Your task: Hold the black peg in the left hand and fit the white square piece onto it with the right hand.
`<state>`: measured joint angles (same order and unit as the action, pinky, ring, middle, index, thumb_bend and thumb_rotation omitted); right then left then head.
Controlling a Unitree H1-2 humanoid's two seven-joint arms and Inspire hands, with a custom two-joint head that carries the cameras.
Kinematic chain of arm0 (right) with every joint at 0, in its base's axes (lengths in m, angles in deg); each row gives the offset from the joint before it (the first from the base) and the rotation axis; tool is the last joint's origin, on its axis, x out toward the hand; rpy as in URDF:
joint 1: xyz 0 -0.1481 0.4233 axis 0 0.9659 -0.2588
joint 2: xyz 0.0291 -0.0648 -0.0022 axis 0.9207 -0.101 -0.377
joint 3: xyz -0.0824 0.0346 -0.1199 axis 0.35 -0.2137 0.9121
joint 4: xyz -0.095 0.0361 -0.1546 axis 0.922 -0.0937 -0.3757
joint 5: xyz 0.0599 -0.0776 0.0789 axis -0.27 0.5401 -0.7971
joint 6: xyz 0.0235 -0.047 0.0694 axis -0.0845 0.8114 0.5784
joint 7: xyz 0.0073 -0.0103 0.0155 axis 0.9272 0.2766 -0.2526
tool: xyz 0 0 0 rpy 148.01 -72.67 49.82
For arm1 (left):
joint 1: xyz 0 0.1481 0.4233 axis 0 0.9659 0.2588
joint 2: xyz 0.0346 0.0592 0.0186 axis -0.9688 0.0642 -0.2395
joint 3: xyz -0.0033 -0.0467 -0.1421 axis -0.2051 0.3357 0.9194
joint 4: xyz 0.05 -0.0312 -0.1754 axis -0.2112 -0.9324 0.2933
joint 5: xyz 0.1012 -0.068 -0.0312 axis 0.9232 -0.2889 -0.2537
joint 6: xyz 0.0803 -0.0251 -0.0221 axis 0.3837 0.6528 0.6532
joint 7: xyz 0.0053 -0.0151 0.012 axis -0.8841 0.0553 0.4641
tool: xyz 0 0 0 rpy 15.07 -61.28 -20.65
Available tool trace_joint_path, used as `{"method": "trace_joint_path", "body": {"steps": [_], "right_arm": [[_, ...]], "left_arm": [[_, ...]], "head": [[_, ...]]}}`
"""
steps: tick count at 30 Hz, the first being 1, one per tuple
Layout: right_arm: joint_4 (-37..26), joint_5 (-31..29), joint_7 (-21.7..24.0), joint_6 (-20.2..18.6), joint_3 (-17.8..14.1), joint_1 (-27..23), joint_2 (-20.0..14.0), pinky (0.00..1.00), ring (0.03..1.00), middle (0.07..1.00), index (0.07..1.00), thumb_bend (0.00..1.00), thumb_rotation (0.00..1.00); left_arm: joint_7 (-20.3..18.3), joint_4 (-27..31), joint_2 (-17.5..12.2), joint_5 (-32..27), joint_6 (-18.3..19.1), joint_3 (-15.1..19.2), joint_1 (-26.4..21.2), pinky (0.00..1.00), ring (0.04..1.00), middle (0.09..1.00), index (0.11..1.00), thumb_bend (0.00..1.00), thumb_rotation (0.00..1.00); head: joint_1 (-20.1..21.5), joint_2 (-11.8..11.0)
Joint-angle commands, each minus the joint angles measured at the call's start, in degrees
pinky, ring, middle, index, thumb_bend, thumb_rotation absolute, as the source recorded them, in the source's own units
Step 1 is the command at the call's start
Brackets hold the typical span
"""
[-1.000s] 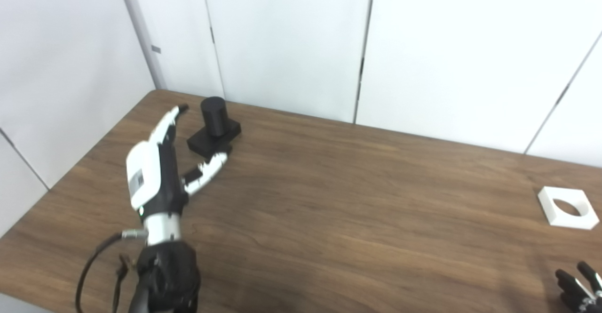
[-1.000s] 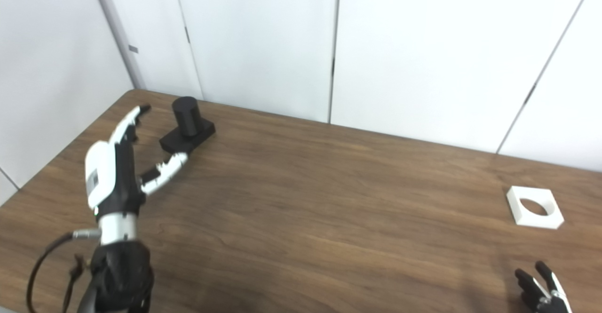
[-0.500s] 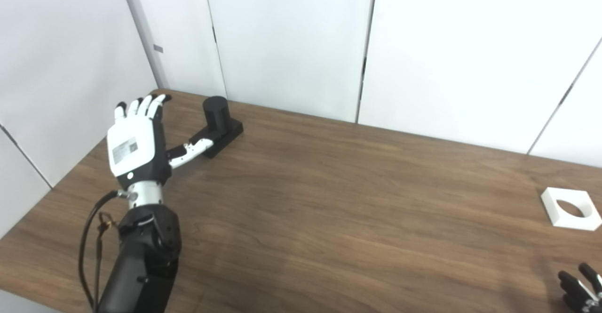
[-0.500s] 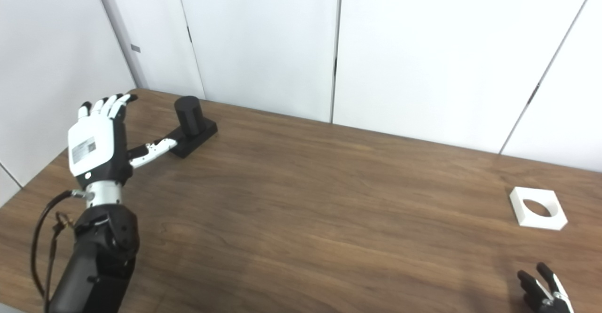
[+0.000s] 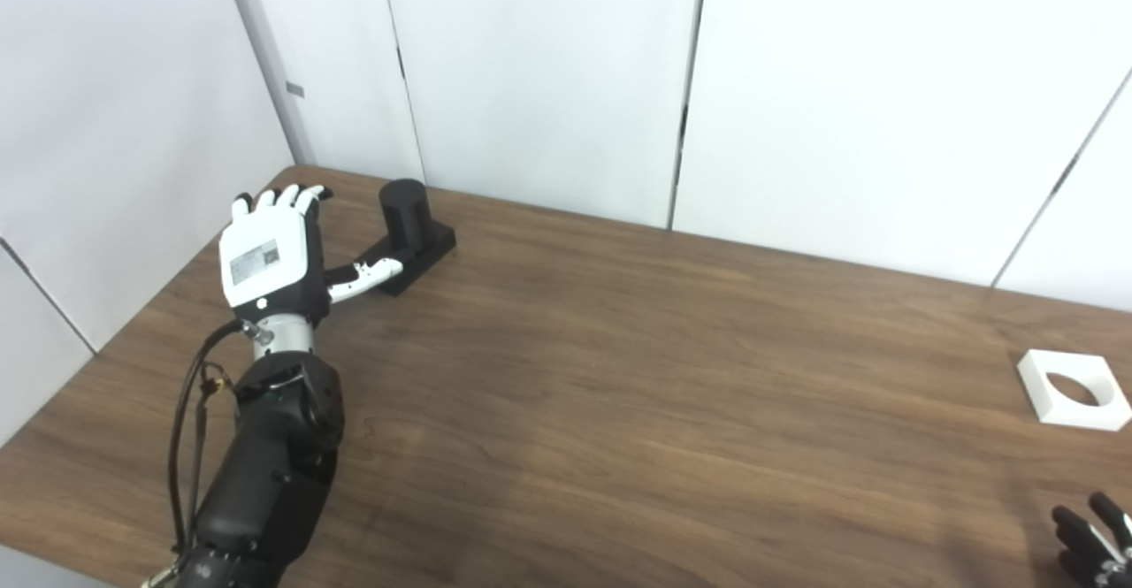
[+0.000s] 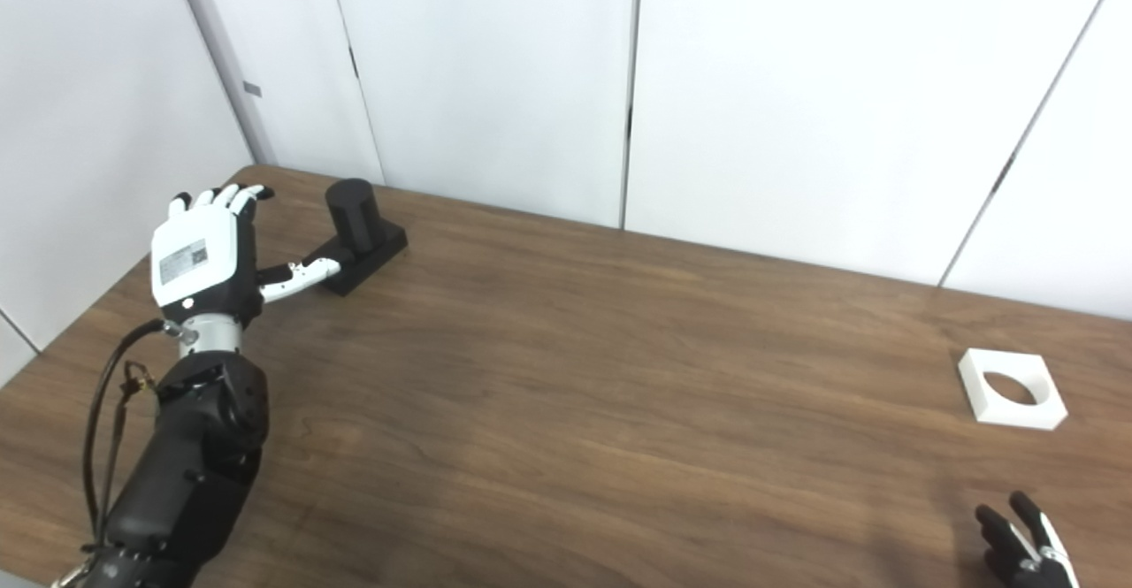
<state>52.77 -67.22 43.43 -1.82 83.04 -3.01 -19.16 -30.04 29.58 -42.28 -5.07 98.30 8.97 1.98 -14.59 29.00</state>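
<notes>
Early stage: approach to peg, nothing grasped.
Left hand (image 5: 265,259) spread, empty; black peg (image 5: 405,217) just beyond its thumb. Right hand (image 6: 1026,546) mostly out of frame, grip unclear; white square piece (image 6: 1012,389) near, ahead of it, unfitted.

Left side: black peg (image 5: 406,232) stands just beyond the spread left hand (image 5: 270,256).
Centre: bare table (image 5: 619,376) between peg and white square piece (image 5: 1072,390).
</notes>
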Motion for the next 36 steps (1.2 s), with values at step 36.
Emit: {"method": "trace_joint_path", "body": {"steps": [36], "right_arm": [[-0.3, 0.1, -0.1, 0.7, 0.0, 0.5, 0.9, 0.86, 0.888, 0.851, 0.931, 0.68, 1.0]], "left_arm": [[8.6, -23.4, -1.6, -3.1, 0.4, -4.5, -10.1, 1.0, 0.913, 0.893, 0.832, 1.0, 0.73]], "head": [[1.5, 0.0]]}}
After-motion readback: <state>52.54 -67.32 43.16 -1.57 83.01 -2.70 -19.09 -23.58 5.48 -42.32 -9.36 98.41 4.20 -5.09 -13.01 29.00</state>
